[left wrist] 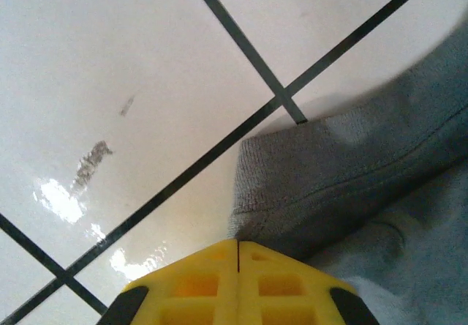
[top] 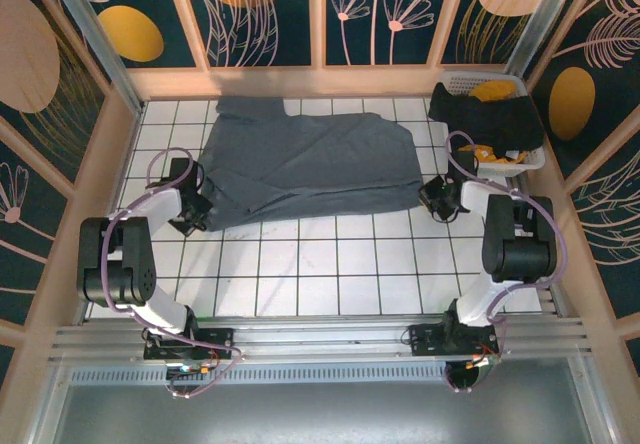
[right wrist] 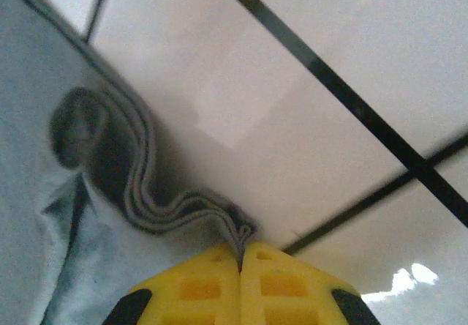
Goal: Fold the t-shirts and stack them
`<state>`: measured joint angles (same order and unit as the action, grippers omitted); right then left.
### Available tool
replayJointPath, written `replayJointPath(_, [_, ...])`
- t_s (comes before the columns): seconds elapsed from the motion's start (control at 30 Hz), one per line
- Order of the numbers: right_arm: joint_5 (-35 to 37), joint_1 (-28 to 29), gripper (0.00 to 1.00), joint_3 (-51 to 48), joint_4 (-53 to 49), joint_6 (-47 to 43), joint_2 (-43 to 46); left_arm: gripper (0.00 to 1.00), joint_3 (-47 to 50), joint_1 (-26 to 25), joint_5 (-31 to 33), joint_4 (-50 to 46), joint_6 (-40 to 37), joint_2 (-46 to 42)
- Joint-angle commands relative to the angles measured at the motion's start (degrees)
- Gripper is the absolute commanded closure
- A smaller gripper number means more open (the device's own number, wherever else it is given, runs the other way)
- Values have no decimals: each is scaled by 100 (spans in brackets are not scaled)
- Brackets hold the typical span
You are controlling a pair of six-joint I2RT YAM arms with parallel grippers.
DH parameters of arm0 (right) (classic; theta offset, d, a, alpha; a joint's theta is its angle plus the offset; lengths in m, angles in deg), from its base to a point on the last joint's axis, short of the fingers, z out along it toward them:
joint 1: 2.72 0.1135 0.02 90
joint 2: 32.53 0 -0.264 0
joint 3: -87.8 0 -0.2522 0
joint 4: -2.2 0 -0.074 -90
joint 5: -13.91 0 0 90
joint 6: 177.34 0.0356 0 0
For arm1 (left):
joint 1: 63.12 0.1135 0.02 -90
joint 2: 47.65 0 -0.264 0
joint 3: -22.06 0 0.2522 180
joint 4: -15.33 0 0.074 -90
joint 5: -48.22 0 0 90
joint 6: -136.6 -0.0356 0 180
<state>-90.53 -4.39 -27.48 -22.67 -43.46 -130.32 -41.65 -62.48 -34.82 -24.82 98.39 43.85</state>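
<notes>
A large slate blue-grey t-shirt point(top: 310, 164) lies spread across the far half of the white tiled table point(top: 330, 274). My left gripper point(top: 190, 214) sits at its near-left corner. In the left wrist view the yellow jaws point(left wrist: 239, 243) are shut, with the hemmed corner point(left wrist: 292, 186) running into their tips. My right gripper point(top: 435, 196) is at the shirt's near-right corner. In the right wrist view it point(right wrist: 240, 246) is shut on the layered cloth edge point(right wrist: 146, 208), which lifts in a wavy fold. A black t-shirt point(top: 490, 116) and a mustard-yellow one point(top: 492, 91) hang in the basket.
The white plastic laundry basket point(top: 455, 82) stands at the far right corner. Wooden walls ring the table on three sides. Bare tiles stretch between the shirt's near edge and the arm bases point(top: 190, 344).
</notes>
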Motion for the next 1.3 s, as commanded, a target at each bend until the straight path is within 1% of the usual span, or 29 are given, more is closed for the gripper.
replayJointPath(0.0, [527,92,100,273,-488,-90,-88,100,-256,80,306,-121,-244,78])
replayJointPath(0.1, [842,132,100,284,-862,-108,107,100,-314,94,534,-242,-363,35])
replayJointPath(0.2, [1057,132,100,200,-1206,-158,327,100,-364,141,628,-321,-437,17])
replayJointPath(0.5, [1508,98,100,-131,-2035,-249,1208,100,-315,155,654,-879,-441,-65])
replayJointPath(0.6, [1514,103,100,-302,-2225,-301,1338,100,-251,155,512,-900,-458,52])
replayJointPath(0.8, [1514,105,100,-752,-2065,-326,1170,100,-58,155,197,-765,-429,395])
replayJointPath(0.9, [1514,111,100,-725,-1972,-357,990,100,-110,155,233,-719,-523,563])
replayJointPath(0.93, [1514,113,100,-679,-1982,-368,942,98,-169,155,265,-728,-553,606])
replayJointPath(0.97, [1514,115,100,-626,-2018,-383,918,92,-249,155,311,-755,-602,625])
replayJointPath(1.0, [1514,119,99,-584,-2063,-399,917,89,-330,155,355,-784,-619,615])
replayJointPath(1.03, [1562,115,94,-554,-2109,-410,936,88,-397,155,411,-823,-631,571])
replayJointPath(1.07, [1634,117,86,-535,-2152,-429,988,84,-447,155,481,-847,-630,451])
replayJointPath(1.1, [1667,120,79,-509,-2210,-433,1053,77,-486,155,552,-863,-618,288])
replayJointPath(1.17, [1702,121,69,-491,-2290,-465,1252,63,-546,155,626,-943,-566,-29])
replayJointPath(1.2, [1706,135,64,-475,-2335,-481,1374,59,-544,155,555,-991,-512,-191])
replayJointPath(1.23, [1705,148,61,-444,-2372,-497,1478,57,-749,155,438,-1020,-446,-321])
replayJointPath(1.27, [1703,178,58,-413,-2414,-511,1605,56,-794,153,198,-1018,-318,-464])
